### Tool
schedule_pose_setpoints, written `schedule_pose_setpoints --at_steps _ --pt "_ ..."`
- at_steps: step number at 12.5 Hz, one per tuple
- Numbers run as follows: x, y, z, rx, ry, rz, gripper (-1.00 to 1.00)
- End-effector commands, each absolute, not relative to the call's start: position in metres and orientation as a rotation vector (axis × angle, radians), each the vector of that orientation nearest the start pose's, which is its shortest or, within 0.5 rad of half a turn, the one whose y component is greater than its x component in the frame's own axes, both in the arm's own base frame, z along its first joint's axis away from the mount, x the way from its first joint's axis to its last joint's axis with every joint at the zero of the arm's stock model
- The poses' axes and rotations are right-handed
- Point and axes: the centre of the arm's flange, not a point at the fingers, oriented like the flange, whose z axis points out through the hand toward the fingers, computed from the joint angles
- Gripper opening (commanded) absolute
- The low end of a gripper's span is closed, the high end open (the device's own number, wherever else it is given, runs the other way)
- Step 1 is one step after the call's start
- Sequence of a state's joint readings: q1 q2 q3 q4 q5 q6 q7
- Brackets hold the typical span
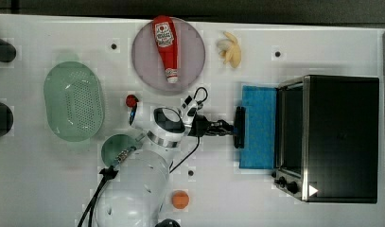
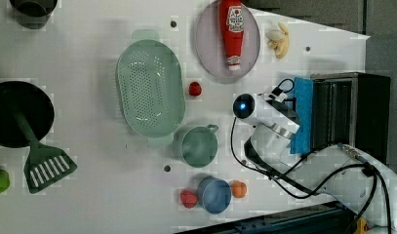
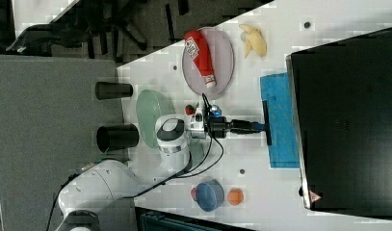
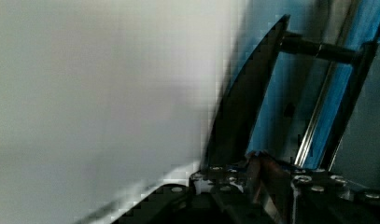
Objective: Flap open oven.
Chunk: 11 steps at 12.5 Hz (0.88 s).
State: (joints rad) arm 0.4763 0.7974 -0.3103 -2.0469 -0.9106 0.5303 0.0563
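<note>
The oven (image 1: 341, 137) is sitting at the top view's right on the white table (image 1: 284, 198), its blue glass door (image 1: 258, 126) lying flapped down toward the arm. The gripper (image 1: 231, 127) is reaching level from the top view's left, fingers clamped on the door's dark bar handle (image 1: 239, 126).

A: Illumination? Bright, even overhead light on the white table (image 1: 294, 198); soft short shadows beside the colander (image 1: 74, 100) and oven (image 1: 341, 137).

B: Image quality? Blocky compression patches surround objects in the three scene views. The wrist view is soft and smeared, its pale side washed out, dark door handle (image 4: 243, 107) blurred.
</note>
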Motion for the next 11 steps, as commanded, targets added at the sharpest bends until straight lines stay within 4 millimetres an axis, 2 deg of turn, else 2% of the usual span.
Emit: schedule_pose_setpoints --at_steps 1,5,8,11 --pt "0.533 0.025 0.078 2.108 0.027 -0.119 -0.65" --pt "0.555 0.042 0.125 2.268 -0.088 -0.027 -0.65" --pt "0.572 0.05 0.181 2.424 -0.282 0.022 -0.65" --pt "0.584 0.048 0.246 2.542 -0.514 0.086 -0.65"
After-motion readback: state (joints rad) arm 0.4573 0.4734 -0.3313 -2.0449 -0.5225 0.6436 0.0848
